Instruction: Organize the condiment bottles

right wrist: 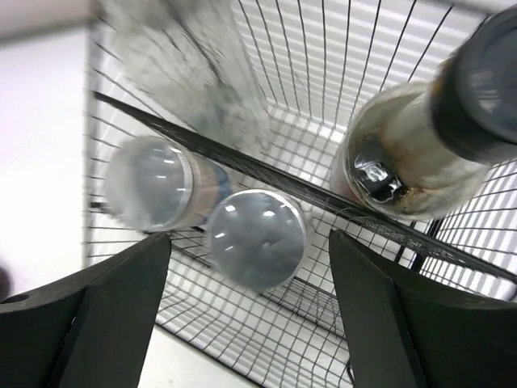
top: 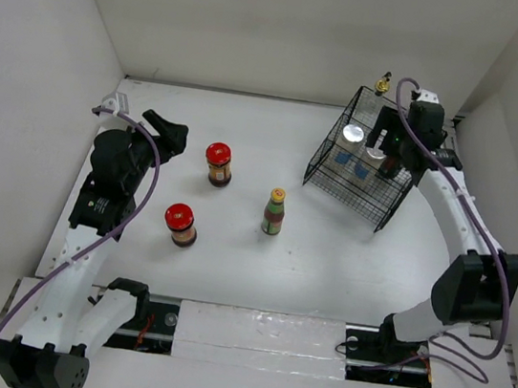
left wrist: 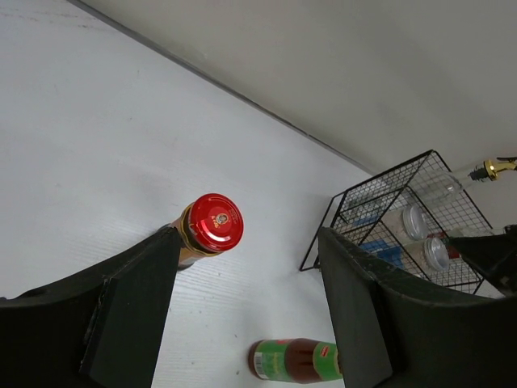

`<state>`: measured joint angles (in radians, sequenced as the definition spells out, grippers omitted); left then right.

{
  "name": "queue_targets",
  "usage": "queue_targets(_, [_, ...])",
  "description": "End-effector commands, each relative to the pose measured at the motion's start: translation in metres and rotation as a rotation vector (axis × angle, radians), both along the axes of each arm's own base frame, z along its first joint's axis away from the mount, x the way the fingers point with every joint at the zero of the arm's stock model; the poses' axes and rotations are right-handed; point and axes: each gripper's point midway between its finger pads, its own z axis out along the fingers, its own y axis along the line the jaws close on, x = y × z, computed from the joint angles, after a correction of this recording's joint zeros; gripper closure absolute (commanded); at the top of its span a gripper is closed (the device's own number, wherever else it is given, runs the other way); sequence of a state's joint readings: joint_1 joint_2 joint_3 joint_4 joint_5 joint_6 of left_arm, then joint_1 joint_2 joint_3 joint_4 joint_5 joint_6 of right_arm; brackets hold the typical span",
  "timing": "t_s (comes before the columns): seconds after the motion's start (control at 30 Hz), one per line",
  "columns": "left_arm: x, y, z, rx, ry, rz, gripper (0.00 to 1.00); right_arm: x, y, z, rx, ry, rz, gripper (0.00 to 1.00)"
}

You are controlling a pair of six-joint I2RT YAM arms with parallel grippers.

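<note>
White walls box in a white counter (top: pixel 256 281), with a black wire basket (top: pixel 324 174) at its far right serving as the collecting place. Two white jars (top: pixel 352 135) stand side by side inside it. A black-capped bottle (right wrist: pixel 452 113) stands with them on the right arm's side, so the sorting looks about half done. The gold-topped bottle (top: pixel 383 83) is at the basket's far corner; whether it is inside or just behind cannot be told. Three things stand loose on the open counter, well apart: the far red jar (top: pixel 218 162), the near red jar (top: pixel 181 223) and the green bottle (top: pixel 275 211), which is nearest the basket. The right arm reaches long up its side, elbow out, wrist over the basket. The right claw (right wrist: pixel 249 242) points down, spread wide and empty above the jar caps. The left arm bends up on its own side, and the left claw (left wrist: pixel 249 238) is likewise wide and empty. It is aimed at the far red jar, which sits just ahead of the gap.
</note>
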<state>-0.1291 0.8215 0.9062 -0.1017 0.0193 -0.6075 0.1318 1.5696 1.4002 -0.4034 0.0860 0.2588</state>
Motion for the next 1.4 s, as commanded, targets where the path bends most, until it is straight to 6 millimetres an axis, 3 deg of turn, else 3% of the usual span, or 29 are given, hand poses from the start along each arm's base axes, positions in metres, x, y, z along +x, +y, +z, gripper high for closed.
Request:
queue_targets(0.0, [0.001,0.0,0.02,-0.006,-0.064,-0.007,0.35,-0.011,0.014,0.094,0.038,-0.248,0.031,0.15])
queue_targets(0.07, [0.001,-0.002,0.02,-0.008,-0.064,-0.016,0.35,-0.025,0.038,0.1,0.056,-0.278,0.096,0.17])
queue_targets(0.1, [0.001,-0.002,0.022,-0.009,-0.073,-0.016,0.35,-0.036,0.048,0.113,0.072,-0.313,0.133,0.2])
queue_targets(0.13, [0.001,-0.002,0.022,-0.009,-0.073,-0.016,0.35,-0.047,0.077,0.106,0.097,-0.311,0.223,0.35])
queue_targets(0.17, [0.001,-0.002,0.022,-0.009,-0.073,-0.016,0.35,-0.057,0.093,0.106,0.113,-0.318,0.277,0.35])
queue_targets(0.2, [0.001,-0.002,0.022,-0.009,-0.073,-0.016,0.35,-0.068,0.106,0.11,0.12,-0.335,0.328,0.55])
queue_targets(0.23, [0.001,-0.002,0.022,-0.009,-0.073,-0.016,0.35,-0.077,0.12,0.106,0.132,-0.33,0.377,0.61])
queue_targets(0.27, [0.001,-0.002,0.022,-0.009,-0.073,-0.016,0.35,-0.096,0.151,0.103,0.158,-0.324,0.481,0.64])
queue_targets(0.3, [0.001,-0.002,0.022,-0.009,-0.073,-0.016,0.35,-0.106,0.164,0.086,0.146,-0.288,0.533,0.61])
queue_targets(0.33, [0.001,-0.002,0.022,-0.009,-0.073,-0.016,0.35,-0.116,0.175,0.085,0.151,-0.286,0.567,0.55])
queue_targets(0.4, [0.001,-0.004,0.022,-0.01,-0.073,-0.025,0.35,-0.142,0.197,0.066,0.131,-0.215,0.655,0.36])
queue_targets(0.43, [0.001,-0.004,0.022,-0.01,-0.073,-0.025,0.35,-0.146,0.201,0.058,0.111,-0.191,0.67,0.21])
queue_targets(0.5, [-0.001,-0.003,0.027,-0.012,-0.091,-0.025,0.35,-0.162,0.214,0.039,0.098,-0.137,0.718,0.14])
queue_targets(0.63, [-0.001,-0.003,0.027,-0.012,-0.091,-0.025,0.35,-0.176,0.231,0.025,0.1,-0.098,0.784,0.12])
queue_targets(0.77, [-0.001,-0.005,0.023,-0.012,-0.082,-0.034,0.35,-0.177,0.247,0.011,0.09,-0.064,0.814,0.12])
queue_targets(0.97, [-0.003,-0.005,0.026,-0.013,-0.091,-0.034,0.35,-0.163,0.261,-0.007,0.07,-0.04,0.806,0.25])
queue_targets(1.13, [-0.003,-0.005,0.026,-0.013,-0.091,-0.034,0.35,-0.155,0.265,-0.017,0.055,-0.033,0.789,0.44])
queue_targets(1.23, [-0.003,-0.005,0.026,-0.013,-0.091,-0.034,0.35,-0.153,0.268,-0.015,0.065,-0.055,0.777,0.62])
queue_targets(1.3, [-0.003,-0.005,0.026,-0.013,-0.091,-0.034,0.35,-0.152,0.264,-0.006,0.063,-0.089,0.739,0.65])
queue_targets(1.37, [-0.003,-0.005,0.026,-0.013,-0.091,-0.034,0.35,-0.152,0.258,0.021,0.082,-0.157,0.719,0.66])
